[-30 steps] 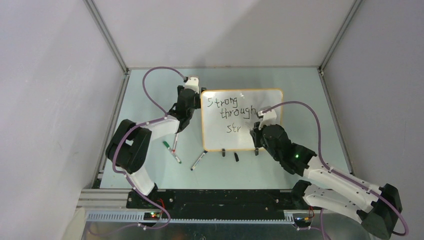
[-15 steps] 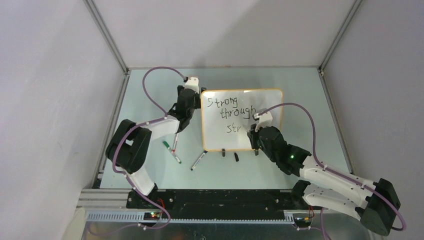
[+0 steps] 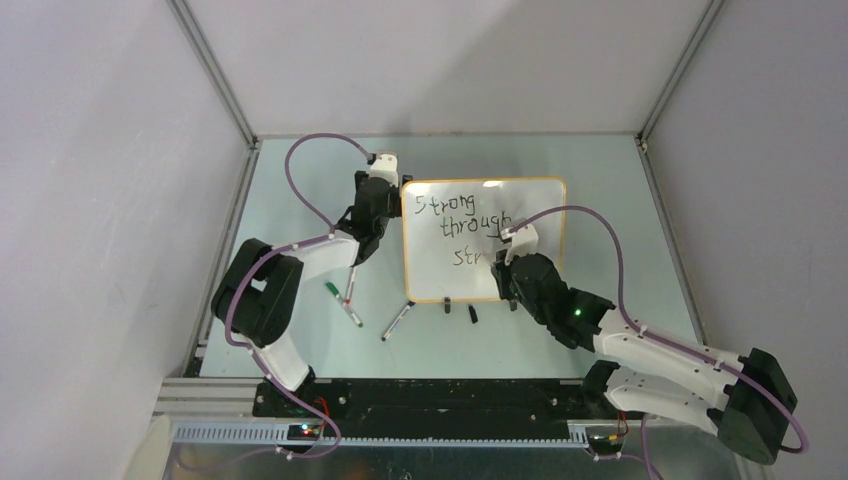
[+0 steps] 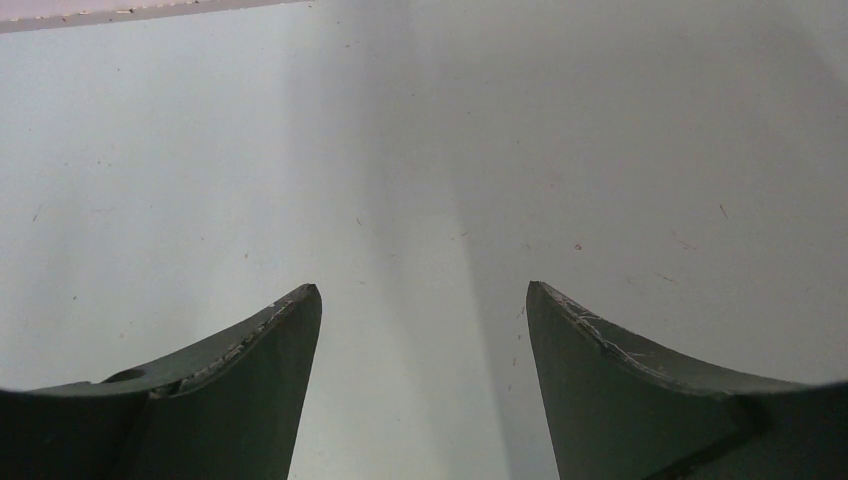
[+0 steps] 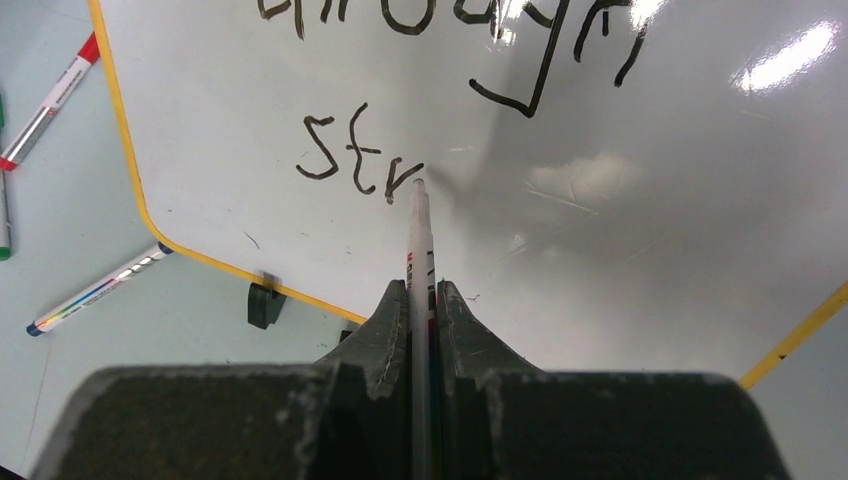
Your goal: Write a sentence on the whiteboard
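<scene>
On the whiteboard (image 3: 540,200), set mid-counter (image 3: 300,200), the sentence (image 3: 470,222) is written as far as "Strong through str". A marker (image 5: 420,240) is clamped in the right tool (image 5: 421,292), tip by the "r". Next up, a "u" probably needs drawing just rightward. The left tool (image 4: 420,290) is held apart, empty, by the board's left edge.

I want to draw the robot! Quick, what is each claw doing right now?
Left gripper: open, holding nothing.
Right gripper: shut on the marker, tip at the whiteboard.
</scene>
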`<state>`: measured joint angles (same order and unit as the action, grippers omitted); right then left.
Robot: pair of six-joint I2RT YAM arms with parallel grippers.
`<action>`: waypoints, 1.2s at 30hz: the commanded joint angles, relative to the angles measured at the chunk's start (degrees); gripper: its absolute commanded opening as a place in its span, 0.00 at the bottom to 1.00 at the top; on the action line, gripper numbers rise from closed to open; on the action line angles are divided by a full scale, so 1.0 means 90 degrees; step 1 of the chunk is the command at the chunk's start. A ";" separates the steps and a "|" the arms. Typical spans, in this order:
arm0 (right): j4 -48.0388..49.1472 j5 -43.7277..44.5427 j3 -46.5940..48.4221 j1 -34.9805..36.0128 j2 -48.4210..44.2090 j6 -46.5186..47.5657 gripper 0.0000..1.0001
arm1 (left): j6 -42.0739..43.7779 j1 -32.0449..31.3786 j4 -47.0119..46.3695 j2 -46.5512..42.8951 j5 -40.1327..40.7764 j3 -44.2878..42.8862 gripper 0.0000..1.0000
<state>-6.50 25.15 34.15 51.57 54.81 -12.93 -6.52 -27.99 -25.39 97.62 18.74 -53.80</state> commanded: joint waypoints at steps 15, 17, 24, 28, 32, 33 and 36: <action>0.0145 0.0402 0.0330 0.0043 0.0338 0.0122 0.00 | -0.0006 -0.0015 -0.0255 -0.0111 -0.0071 0.0005 0.81; 0.0139 0.0397 0.0357 0.0037 0.0366 0.0127 0.00 | -0.0007 -0.0015 -0.0263 -0.0114 -0.0076 0.0004 0.81; 0.0045 0.0381 0.0461 -0.0005 0.0542 0.0099 0.00 | -0.0007 -0.0015 -0.0261 -0.0113 -0.0072 0.0008 0.81; -0.0054 0.0397 0.0482 -0.0003 0.0596 0.0039 0.00 | -0.0007 -0.0018 -0.0250 -0.0110 -0.0077 0.0008 0.81; -0.0179 0.0382 0.0483 0.0006 0.0573 -0.0036 0.00 | -0.0008 -0.0015 -0.0251 -0.0115 -0.0079 0.0011 0.81; -0.0221 0.0376 0.0483 0.0008 0.0564 -0.0062 0.00 | -0.0008 -0.0015 -0.0249 -0.0120 -0.0078 0.0006 0.81; -0.0332 0.0365 0.0482 0.0028 0.0552 -0.0131 0.00 | -0.0009 -0.0016 -0.0248 -0.0114 -0.0077 0.0005 0.81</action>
<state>-7.92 27.14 36.14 51.77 59.83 -12.64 -6.52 -27.99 -25.41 97.62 18.74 -53.80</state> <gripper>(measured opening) 0.123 0.812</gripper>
